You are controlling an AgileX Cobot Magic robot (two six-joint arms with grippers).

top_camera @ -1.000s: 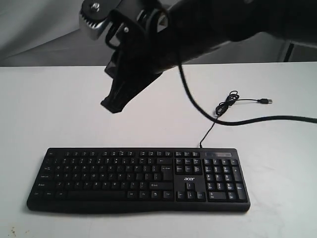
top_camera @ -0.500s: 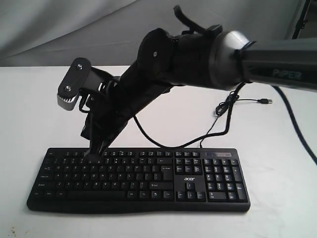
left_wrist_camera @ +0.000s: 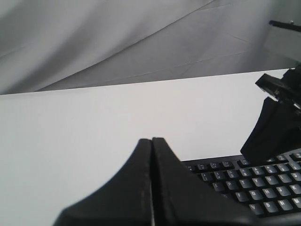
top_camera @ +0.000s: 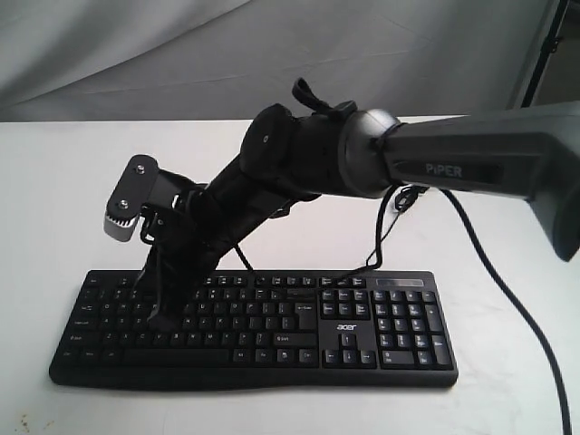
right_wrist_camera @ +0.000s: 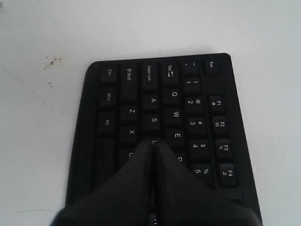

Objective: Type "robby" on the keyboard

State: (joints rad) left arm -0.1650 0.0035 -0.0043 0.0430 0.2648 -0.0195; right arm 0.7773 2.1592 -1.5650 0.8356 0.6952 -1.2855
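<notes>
The black keyboard (top_camera: pixel 362 313) with its white acer logo lies flat near the table's front edge. My right gripper (top_camera: pixel 164 319) reaches across from the right and stands shut, tip down above the left letter keys. In the right wrist view the right gripper (right_wrist_camera: pixel 154 142) has its closed tip at the D key, with S, E, X and C around it on the keyboard (right_wrist_camera: pixel 155 84). My left gripper (left_wrist_camera: pixel 152 140) is shut on nothing, off the keyboard's (left_wrist_camera: pixel 254 181) end; it is out of the exterior view. The right gripper's fingers (left_wrist_camera: pixel 268 136) show there above the keys.
The keyboard's thin USB cable (top_camera: pixel 405 196) coils on the white table (top_camera: pixel 72 199) behind the keyboard, partly hidden by the arm. The right arm's own thick black cable (top_camera: pixel 512 304) trails over the table at the right. A grey cloth backdrop hangs behind.
The right arm has swung down from above the table toward the keyboard's left half. Its shut tip moved from the top rows toward the middle letter rows.
</notes>
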